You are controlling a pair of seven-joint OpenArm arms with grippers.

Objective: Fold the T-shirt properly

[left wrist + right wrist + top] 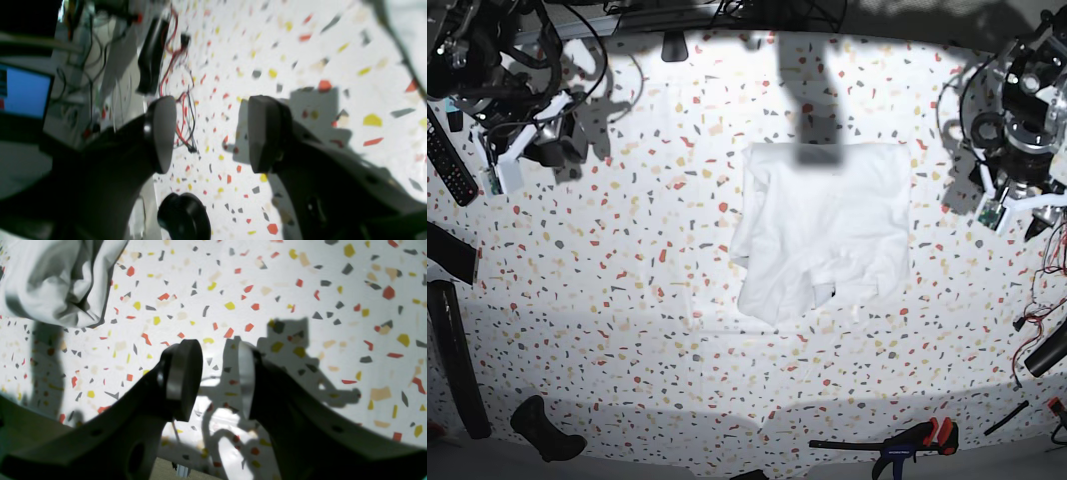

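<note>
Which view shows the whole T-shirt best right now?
The base view: the T-shirt lies complete, partly folded, mid-table. The right wrist view catches only a bunched corner; the left wrist view shows a blurred white edge at top right.

The soft plain white cloth T-shirt (825,225) lies on the white speckled bench (627,290) with little red, yellow and grey chips.

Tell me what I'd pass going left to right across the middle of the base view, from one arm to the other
right gripper → bare speckled tabletop → T-shirt → left gripper, near the table's edge. In the wrist views, both grippers' jaws stand apart with nothing between them.
</note>
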